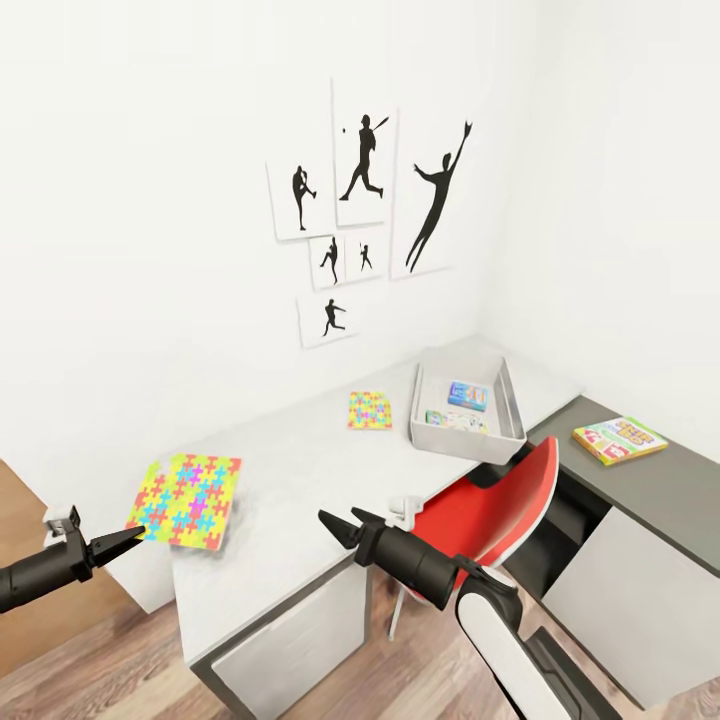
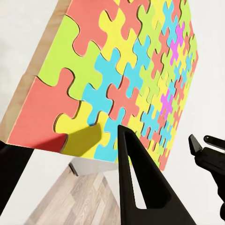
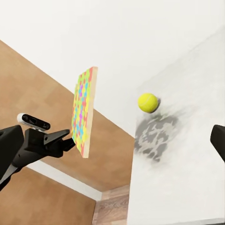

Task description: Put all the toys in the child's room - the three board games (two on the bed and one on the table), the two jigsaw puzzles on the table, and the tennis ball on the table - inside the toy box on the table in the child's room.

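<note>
Holding the big puzzle (image 1: 186, 499) by its near edge, the left gripper (image 1: 128, 541) has jaws closed on it, lifted off the surface (image 1: 300, 480) at its left end. Toy box (image 1: 468, 405) lies far toward the right corner, well apart. Right gripper (image 1: 340, 525) jaws open, empty, nearer the box. Ball (image 3: 148, 102) rests on the surface under the puzzle.

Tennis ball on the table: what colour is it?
Yellow-green, clearest in the right wrist view: tennis ball.
</note>
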`<state>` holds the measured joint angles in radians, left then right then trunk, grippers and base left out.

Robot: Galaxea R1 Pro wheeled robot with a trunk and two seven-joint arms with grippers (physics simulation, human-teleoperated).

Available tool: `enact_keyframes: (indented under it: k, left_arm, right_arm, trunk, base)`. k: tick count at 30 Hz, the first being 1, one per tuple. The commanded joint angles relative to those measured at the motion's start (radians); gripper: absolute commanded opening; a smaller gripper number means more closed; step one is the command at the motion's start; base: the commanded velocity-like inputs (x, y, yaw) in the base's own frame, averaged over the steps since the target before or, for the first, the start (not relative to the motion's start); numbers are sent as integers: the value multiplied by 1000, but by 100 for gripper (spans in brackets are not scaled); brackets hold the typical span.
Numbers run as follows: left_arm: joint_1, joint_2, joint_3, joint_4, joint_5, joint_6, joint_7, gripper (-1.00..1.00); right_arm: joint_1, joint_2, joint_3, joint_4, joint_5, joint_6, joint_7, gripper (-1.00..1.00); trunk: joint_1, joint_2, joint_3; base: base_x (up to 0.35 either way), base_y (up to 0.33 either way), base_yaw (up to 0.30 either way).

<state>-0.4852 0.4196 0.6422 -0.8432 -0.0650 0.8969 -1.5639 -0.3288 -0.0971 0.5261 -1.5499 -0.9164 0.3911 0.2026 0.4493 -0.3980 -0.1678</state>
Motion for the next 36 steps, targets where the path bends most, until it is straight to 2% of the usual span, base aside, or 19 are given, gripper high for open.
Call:
enact_keyframes:
  k: [1,36]
  left_arm:
    - [-1,-1,1,-1,-7,10,-7,-100]
    - [-1,0,3,-1,-7,10,-7,-100]
  right_arm:
    - [-1,-1,0,0,-7,4,0,100]
    - [-1,0,-1,2,-2,-3,-2,100]
  trunk:
    - [1,-2,0]
    - [1,-2,56]
  base:
    - [0,0,0]
    - [0,0,0]
